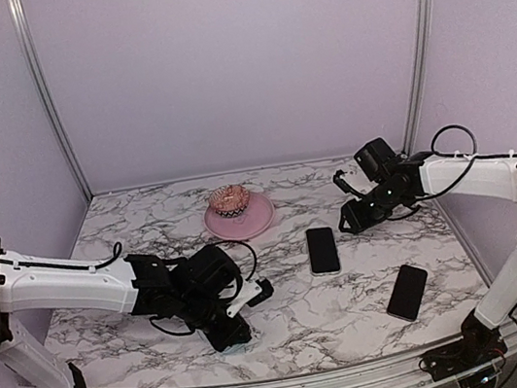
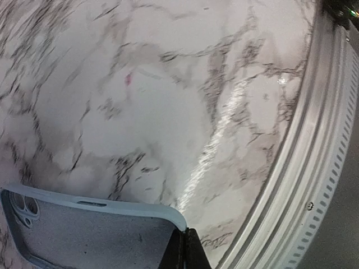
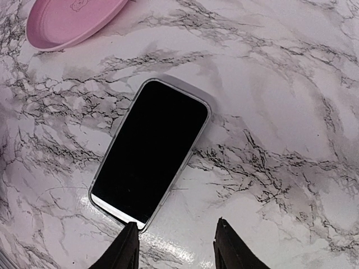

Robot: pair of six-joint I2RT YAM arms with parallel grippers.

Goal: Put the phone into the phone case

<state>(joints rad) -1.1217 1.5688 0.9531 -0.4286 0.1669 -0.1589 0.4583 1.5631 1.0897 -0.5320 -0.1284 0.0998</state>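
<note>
The phone (image 1: pixel 322 250) lies flat, screen up, at the table's middle right. In the right wrist view the phone (image 3: pixel 151 154) shows a black screen and a thin pale, partly see-through rim. My right gripper (image 1: pixel 349 219) is open and empty just right of it; in its own view the right gripper (image 3: pixel 176 246) hovers at the phone's near corner, the left fingertip (image 3: pixel 126 246) over that corner. My left gripper (image 2: pixel 188 241) is shut on a corner of a grey-blue phone case with a camera cutout, held just above the table's front left (image 1: pixel 246 299).
An all-dark phone (image 1: pixel 408 291) lies at the front right. A pink plate (image 1: pixel 253 222) with a small brown thing (image 1: pixel 229 198) on it stands at the back middle; its rim shows in the right wrist view (image 3: pixel 67 25). The metal front rail (image 2: pixel 314 168) runs beside my left gripper.
</note>
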